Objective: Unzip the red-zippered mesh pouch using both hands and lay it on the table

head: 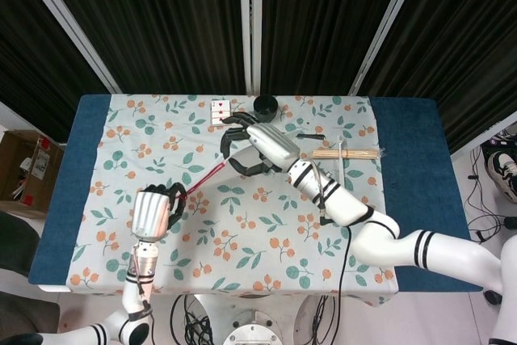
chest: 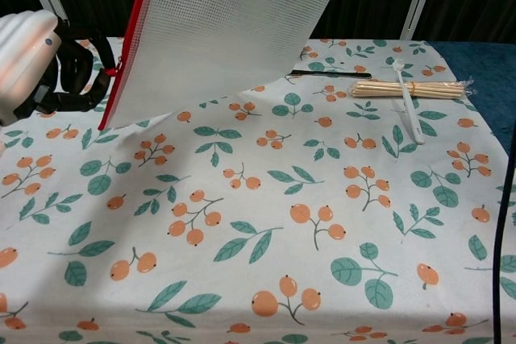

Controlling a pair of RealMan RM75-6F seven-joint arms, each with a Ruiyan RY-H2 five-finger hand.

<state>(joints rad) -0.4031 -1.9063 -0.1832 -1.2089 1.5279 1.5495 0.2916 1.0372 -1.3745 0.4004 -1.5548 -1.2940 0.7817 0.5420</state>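
Note:
The mesh pouch (chest: 226,30) hangs in the air, a white mesh sheet with a red zipper (chest: 129,46) along its left edge. From above it shows edge-on as a red line (head: 206,177) stretched between both hands. My left hand (head: 153,212) grips the lower red end of the zipper; the chest view shows this hand (chest: 36,66) at the far left. Toward the back of the table my right hand (head: 262,147) holds the upper end. It is above the chest view's frame.
A floral cloth (head: 242,240) covers the table. At the back lie playing cards (head: 220,110) and a black cup (head: 265,105), partly hidden by my right hand. To the right are a black stick (head: 311,136), bundled skewers (chest: 411,88) and a white toothbrush (chest: 407,106).

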